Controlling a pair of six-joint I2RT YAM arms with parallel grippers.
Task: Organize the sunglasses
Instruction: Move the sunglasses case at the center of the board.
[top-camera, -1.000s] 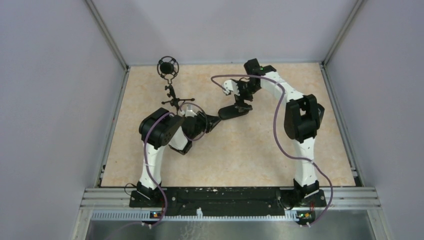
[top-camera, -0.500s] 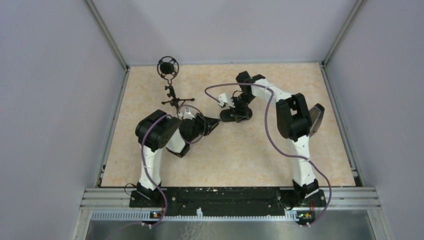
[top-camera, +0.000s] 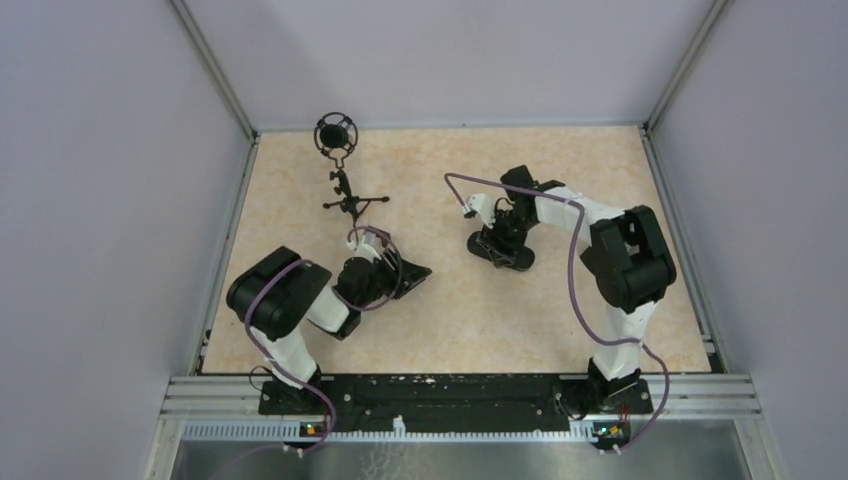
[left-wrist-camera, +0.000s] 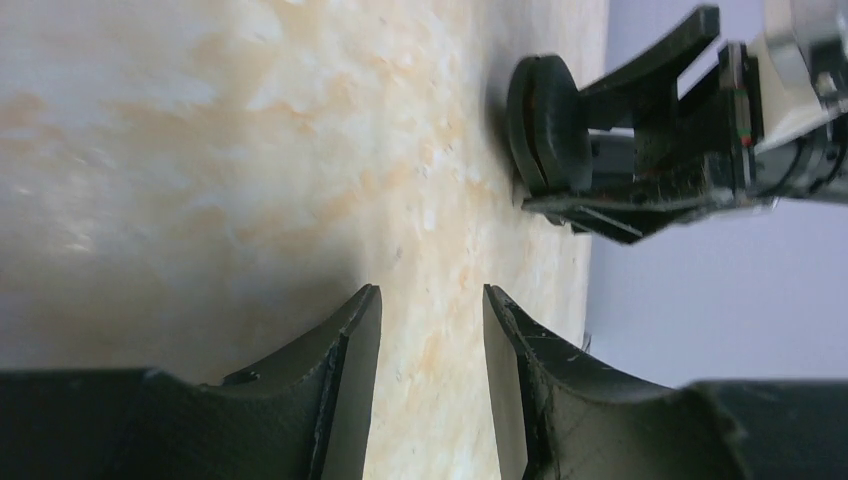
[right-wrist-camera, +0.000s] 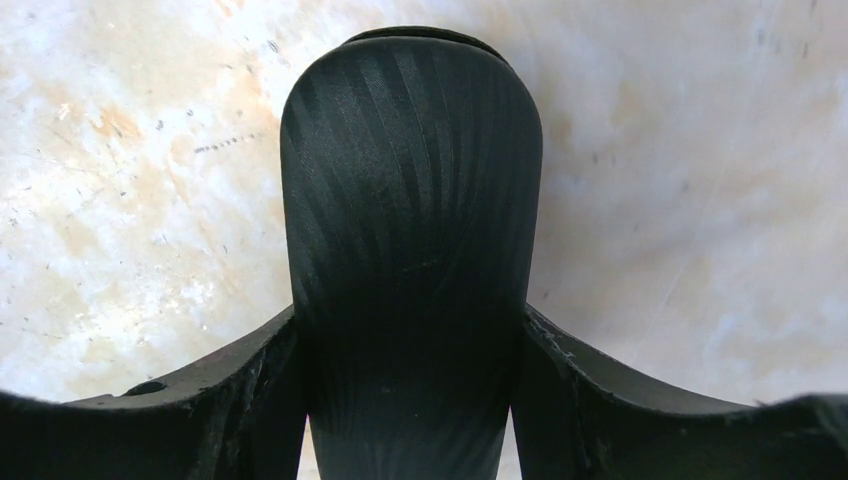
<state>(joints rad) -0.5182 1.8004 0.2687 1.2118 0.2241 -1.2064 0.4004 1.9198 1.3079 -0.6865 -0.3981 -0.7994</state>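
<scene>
Evidently no view is showing the sunglasses; they are probably lying inside the closed black oblong hard-shell glasses case (right-wrist-camera: 412, 200).
The right gripper (right-wrist-camera: 412, 322) is clamping that case across its narrow width, both jaws touching it, its rounded end poking past the tips. Stiff, light and smooth, it is likely shielding fragile lenses but could slip. The left gripper (left-wrist-camera: 432, 300) is standing narrowly open over the beige marbled tabletop (left-wrist-camera: 200, 150), holding nothing, with the case well ahead of its jaws. Grey walls are hemming the table, and a black microphone on a tripod (top-camera: 340, 140) is standing far from both.
</scene>
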